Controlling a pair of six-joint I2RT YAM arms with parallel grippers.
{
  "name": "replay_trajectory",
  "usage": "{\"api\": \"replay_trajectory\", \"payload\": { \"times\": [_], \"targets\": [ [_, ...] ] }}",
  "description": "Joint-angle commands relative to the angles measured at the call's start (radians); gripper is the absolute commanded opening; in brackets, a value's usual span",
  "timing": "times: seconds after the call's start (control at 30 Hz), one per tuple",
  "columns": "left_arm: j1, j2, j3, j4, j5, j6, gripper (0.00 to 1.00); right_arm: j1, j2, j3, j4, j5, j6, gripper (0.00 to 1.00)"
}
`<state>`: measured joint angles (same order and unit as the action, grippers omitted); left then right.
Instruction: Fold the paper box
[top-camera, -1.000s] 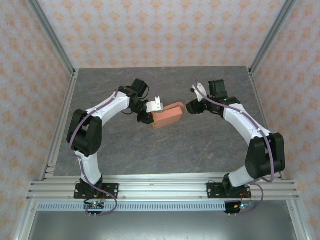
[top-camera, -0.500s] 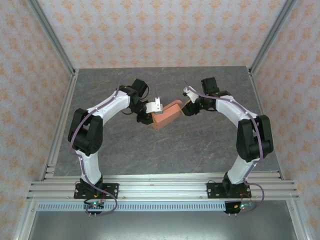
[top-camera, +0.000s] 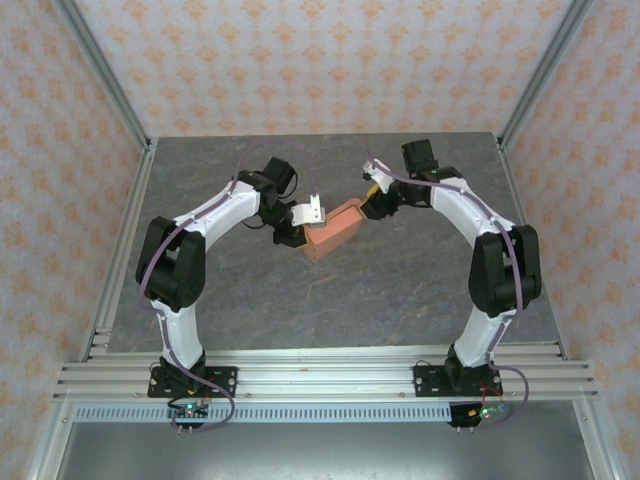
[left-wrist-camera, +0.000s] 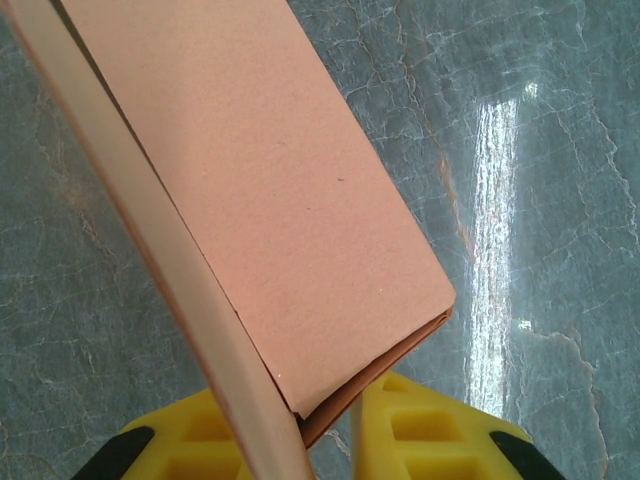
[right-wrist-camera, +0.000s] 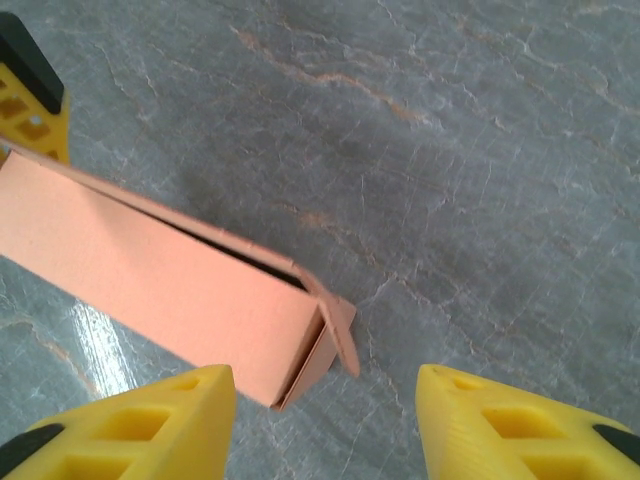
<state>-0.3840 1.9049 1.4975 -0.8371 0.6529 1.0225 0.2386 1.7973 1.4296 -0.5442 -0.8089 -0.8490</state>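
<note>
The paper box (top-camera: 333, 230) is a salmon-orange, shallow rectangular box held tilted above the table's middle. My left gripper (top-camera: 300, 228) is shut on its left end. In the left wrist view the box (left-wrist-camera: 260, 190) runs up and away, and its near corner sits pinched in the left gripper (left-wrist-camera: 330, 425) between the yellow fingers (left-wrist-camera: 430, 430). My right gripper (top-camera: 372, 203) is at the box's right end, open. In the right wrist view the box's end (right-wrist-camera: 200, 290) has a small flap (right-wrist-camera: 340, 330) standing ajar, just ahead of the half-open right gripper (right-wrist-camera: 325, 410).
The grey marbled tabletop (top-camera: 400, 290) lies under both arms. Metal frame posts (top-camera: 125, 110) and patterned walls close in the left, right and back. A yellow finger (right-wrist-camera: 30, 90) of the left gripper shows at the top left of the right wrist view.
My right gripper has swung left and toward the back, up to the box's right end. The left gripper's jaws have narrowed on the box, which has tilted slightly.
</note>
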Motion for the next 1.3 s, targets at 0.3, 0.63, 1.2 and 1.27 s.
{"api": "replay_trajectory", "payload": {
  "times": [0.3,0.63,1.2,1.27],
  "targets": [
    [0.004,0.023,0.003,-0.040,-0.034,-0.017,0.16,0.008,0.163,0.189,-0.174,-0.110,-0.098,0.40],
    [0.004,0.021,0.000,-0.027,-0.041,-0.037,0.16,0.050,0.117,0.121,-0.112,-0.020,0.024,0.10],
    [0.004,-0.023,-0.025,0.052,-0.059,-0.177,0.42,0.170,0.005,-0.030,0.033,0.380,0.490,0.00],
    [0.004,-0.031,-0.031,0.057,-0.060,-0.187,0.45,0.178,0.005,-0.031,0.033,0.403,0.515,0.00]
  ]
}}
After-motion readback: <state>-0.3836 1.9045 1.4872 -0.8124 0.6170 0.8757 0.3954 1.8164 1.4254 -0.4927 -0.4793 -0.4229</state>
